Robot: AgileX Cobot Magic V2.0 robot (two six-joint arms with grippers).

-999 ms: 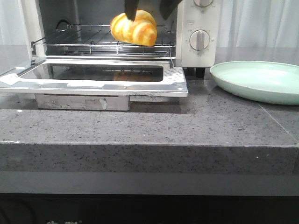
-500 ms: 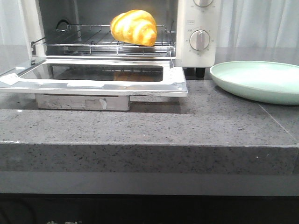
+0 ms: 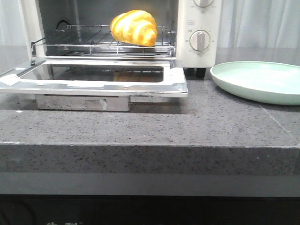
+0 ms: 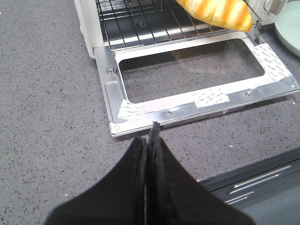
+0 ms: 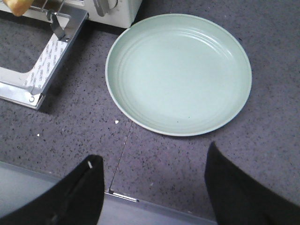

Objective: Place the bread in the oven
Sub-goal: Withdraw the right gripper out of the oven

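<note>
Glossy golden-orange striped bread (image 3: 134,27) resting on the metal wire rack (image 3: 93,40) inside the cream-white toaster oven (image 3: 197,28), door (image 3: 93,80) down at 6 o'clock and probably left to shut; left gripper (image 4: 149,140) pinched closed on nothing, right gripper (image 5: 154,187) part open, empty, above the pale green plate (image 5: 178,70).

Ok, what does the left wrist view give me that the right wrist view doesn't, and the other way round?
Only the left wrist view shows the shut left gripper, the wire rack and the whole glass window of the dropped door, with most of the bread on the rack. Only the right wrist view shows the open right gripper and the whole green plate, which has nothing on it. Both show the oven, the door's taped corner, some bread and the grey counter.
</note>
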